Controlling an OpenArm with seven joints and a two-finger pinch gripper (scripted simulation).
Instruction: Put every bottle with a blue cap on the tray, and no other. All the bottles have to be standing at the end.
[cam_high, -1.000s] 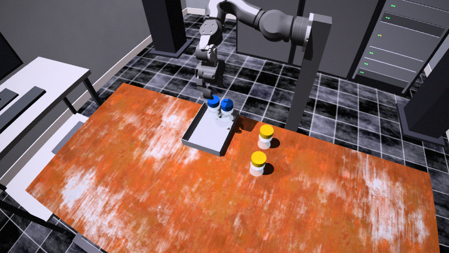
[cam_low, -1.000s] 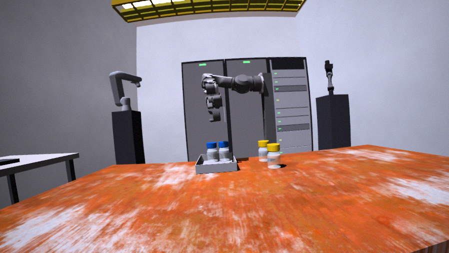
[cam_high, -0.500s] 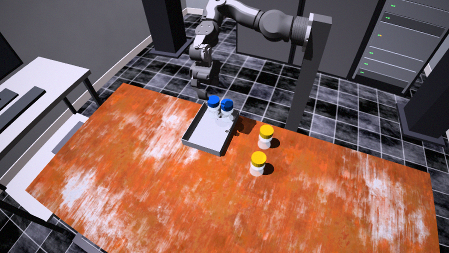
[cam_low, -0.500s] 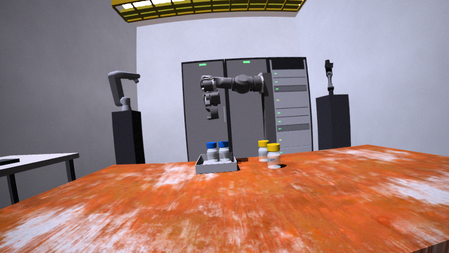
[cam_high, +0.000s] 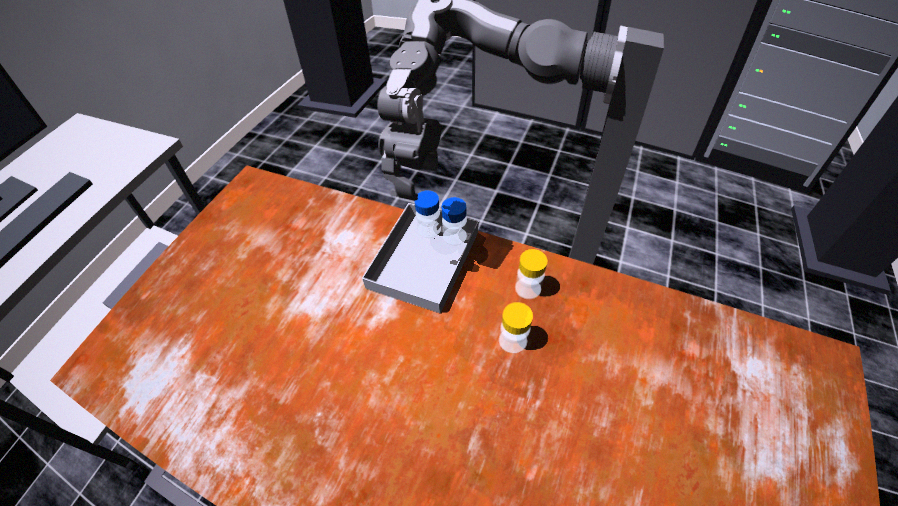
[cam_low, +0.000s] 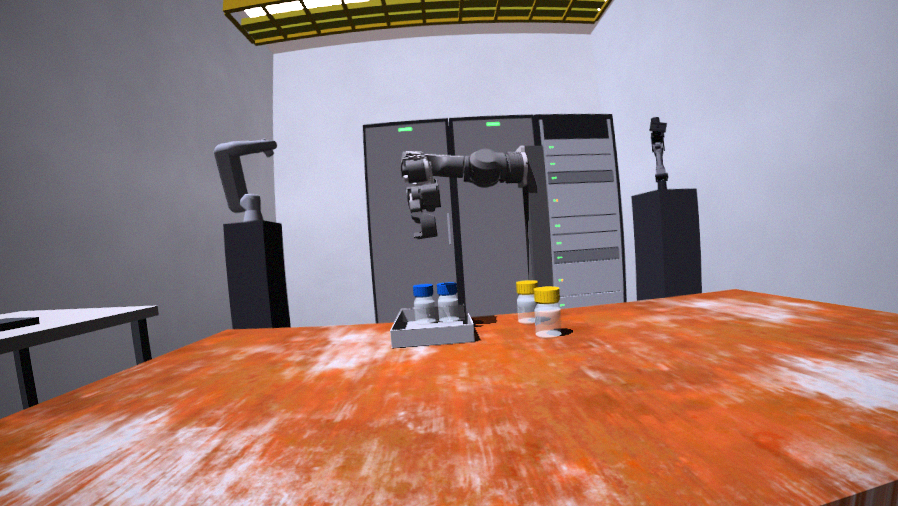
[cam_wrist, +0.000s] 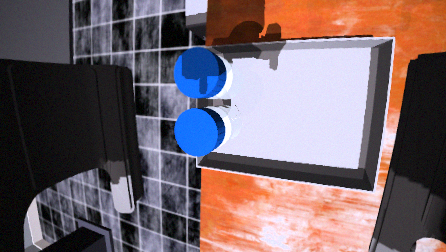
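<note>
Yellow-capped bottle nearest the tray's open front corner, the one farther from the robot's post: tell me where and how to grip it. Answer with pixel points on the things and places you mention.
Grip the cap of this yellow-capped bottle (cam_high: 517, 318) (cam_low: 546, 294) from straight above: it stands upright, and its round cap sits uncovered on top, with no neighbour touching it.

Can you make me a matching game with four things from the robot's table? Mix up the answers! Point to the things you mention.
Things:
1. the blue-capped bottles (cam_high: 453, 216) (cam_low: 424, 304) (cam_wrist: 199, 132)
2. the yellow-capped bottles (cam_high: 517, 323) (cam_low: 547, 311)
3. the tray (cam_high: 403, 298) (cam_low: 433, 336) (cam_wrist: 300, 174)
4. the claw (cam_high: 407, 179) (cam_low: 425, 233) (cam_wrist: 237, 151)

Where or how:
A. grey, with low walls
B. up in the air, its fingers apart with nothing between them
C. standing together at one end of the tray
D. standing on the orange and white table, off the tray

Right pairs: 1-C, 2-D, 3-A, 4-B
</note>
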